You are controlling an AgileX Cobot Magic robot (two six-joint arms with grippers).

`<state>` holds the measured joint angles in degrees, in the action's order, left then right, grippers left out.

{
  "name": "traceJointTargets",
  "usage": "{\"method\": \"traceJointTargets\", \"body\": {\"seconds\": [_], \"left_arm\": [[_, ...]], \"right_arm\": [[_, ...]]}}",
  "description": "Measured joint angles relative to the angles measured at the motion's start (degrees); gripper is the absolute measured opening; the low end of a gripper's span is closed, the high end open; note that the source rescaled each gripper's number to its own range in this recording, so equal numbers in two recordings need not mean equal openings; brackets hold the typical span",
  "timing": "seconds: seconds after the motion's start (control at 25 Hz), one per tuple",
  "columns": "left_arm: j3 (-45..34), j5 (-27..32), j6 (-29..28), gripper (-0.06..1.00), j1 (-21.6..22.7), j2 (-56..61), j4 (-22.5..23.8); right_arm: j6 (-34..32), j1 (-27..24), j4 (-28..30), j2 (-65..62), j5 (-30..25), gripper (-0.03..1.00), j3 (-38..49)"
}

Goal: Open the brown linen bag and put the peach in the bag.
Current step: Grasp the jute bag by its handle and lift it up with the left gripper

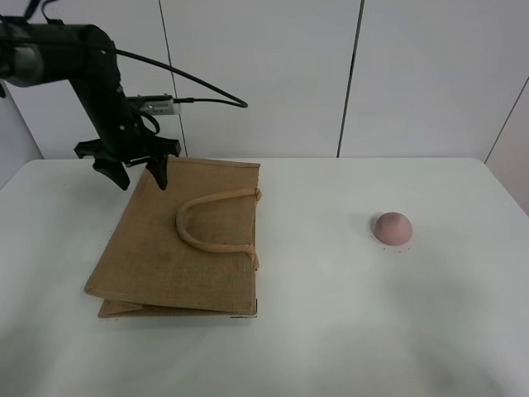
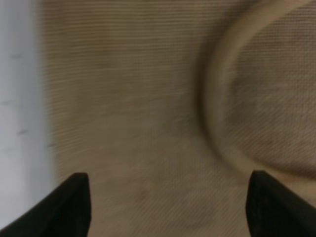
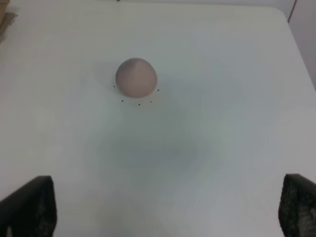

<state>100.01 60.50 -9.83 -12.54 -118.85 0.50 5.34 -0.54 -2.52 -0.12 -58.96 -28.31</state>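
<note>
The brown linen bag (image 1: 178, 240) lies flat and closed on the left of the white table, its beige loop handle (image 1: 216, 222) folded over its top face. My left gripper (image 1: 139, 172) is open and hovers over the bag's far left corner. The left wrist view shows the bag's weave (image 2: 128, 113) and handle (image 2: 215, 113) close below, between the two dark fingertips (image 2: 74, 202). The peach (image 1: 392, 227) sits alone on the right of the table. It also shows in the right wrist view (image 3: 136, 77), well ahead of my open, empty right gripper (image 3: 165, 210).
The white table (image 1: 331, 314) spreads between bag and peach. A white panelled wall (image 1: 264, 74) stands behind. A black cable (image 1: 194, 83) loops off the left arm. The right arm does not show in the exterior high view.
</note>
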Motion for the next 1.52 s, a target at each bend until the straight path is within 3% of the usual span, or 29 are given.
{"method": "traceJointTargets", "body": {"seconds": [0.32, 0.8, 1.36, 1.44, 1.52], "left_arm": [[0.2, -6.0, -0.6, 0.99, -0.9, -5.7, -3.3], [0.2, -7.1, -1.2, 0.99, -4.1, -8.9, -2.7], [0.4, -8.5, -2.6, 0.99, -4.0, -14.3, -1.5], [0.4, -8.6, -2.6, 0.97, -4.0, -14.8, -1.5], [0.4, -8.5, -2.6, 0.87, -4.0, -14.8, -1.1]], "right_arm": [[0.0, 0.0, 0.0, 0.0, 0.0, 1.0, 0.0], [0.0, 0.0, 0.0, 0.0, 0.0, 1.0, 0.0], [0.0, 0.0, 0.0, 0.0, 0.0, 1.0, 0.0], [0.0, 0.0, 0.0, 0.0, 0.0, 1.0, 0.0], [0.0, 0.0, 0.0, 0.0, 0.0, 1.0, 0.0]]}}
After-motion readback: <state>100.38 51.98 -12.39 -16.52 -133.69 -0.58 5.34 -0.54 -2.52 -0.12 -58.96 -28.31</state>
